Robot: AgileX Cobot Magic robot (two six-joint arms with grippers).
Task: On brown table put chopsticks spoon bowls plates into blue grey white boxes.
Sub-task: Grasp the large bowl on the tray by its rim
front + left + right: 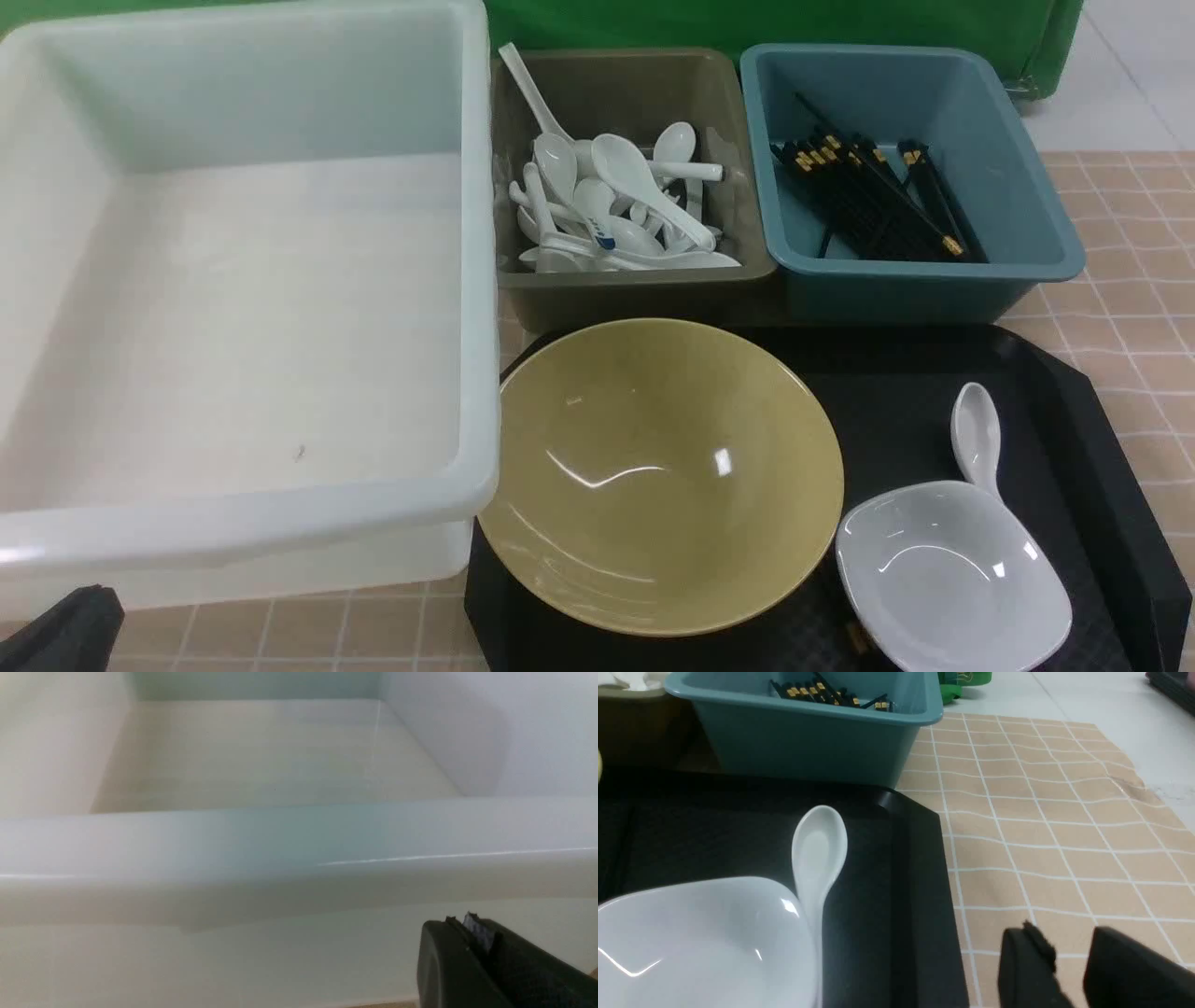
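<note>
Right now we see our left gripper (472, 926) with its jaws together and gripping nothing, just outside the near wall of the white tub (299, 858). Our right gripper (1069, 947) is over the brown table (1064, 835) beside the black tray (920, 882), jaws apart with nothing between them. On the tray sit the yellow bowl (653, 485), the white bowl (952, 579) and a spoon (977, 434) whose handle lies against the white bowl's rim. Other spoons (607, 205) are piled in the grey bin (635, 285), and chopsticks (868, 205) lie in the blue bin (934, 275).
</note>
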